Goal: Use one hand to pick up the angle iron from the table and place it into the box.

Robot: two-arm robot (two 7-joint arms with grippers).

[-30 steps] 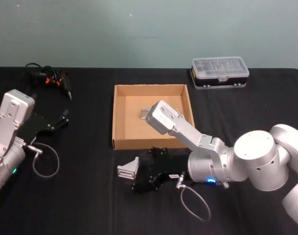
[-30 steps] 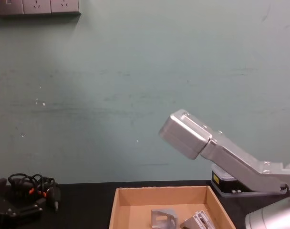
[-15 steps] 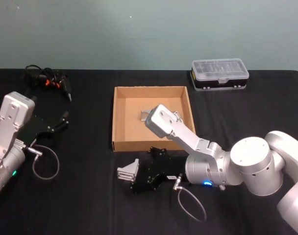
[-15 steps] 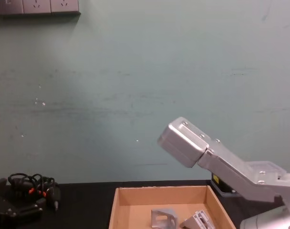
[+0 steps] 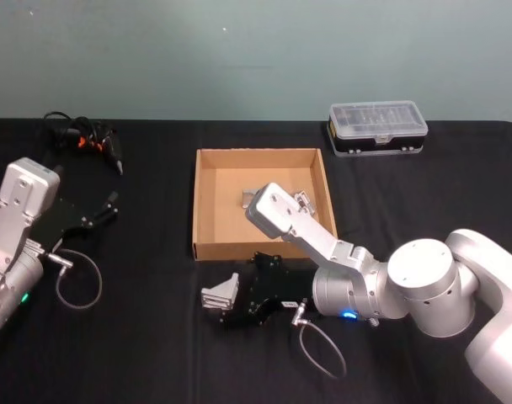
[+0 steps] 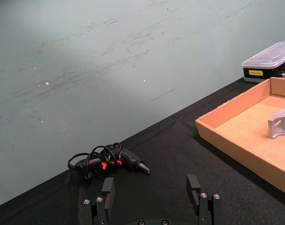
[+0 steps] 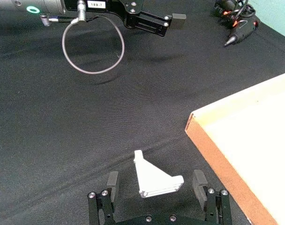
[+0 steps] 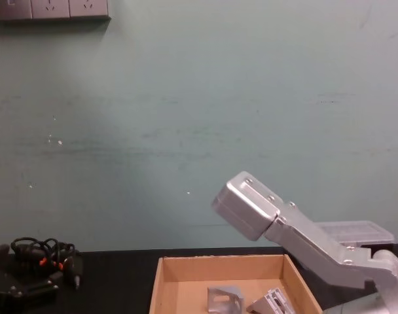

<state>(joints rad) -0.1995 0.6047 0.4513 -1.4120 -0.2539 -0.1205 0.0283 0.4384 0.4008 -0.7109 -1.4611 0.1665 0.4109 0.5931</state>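
I see a black plastic case with a clear lid (image 5: 378, 126) at the far right, well apart from a black pen-shaped device with orange marks (image 5: 96, 141), its cord bundled, at the far left. Behind them, a teal wall (image 5: 239, 50) carries pale sockets (image 8: 52, 9).

Left gripper (image 6: 151, 190) open above the black table (image 6: 170, 150)
Black fingers (image 6: 108, 190) spread wide, nothing held between them. Just ahead, lying flat on the tabletop, a black handheld tool (image 6: 128, 161) with red-orange marks and a coiled black cable (image 6: 93, 157) bunched at its rear, pointed tip turned toward the tan cardboard box (image 6: 241, 151). Inside the box, on its floor, a grey angle iron (image 6: 281, 125), apart from the near wall. Past the box's far corner, a black case (image 6: 269, 60) with clear lid and yellow label, near the table's back edge below a scuffed teal wall (image 6: 109, 56)
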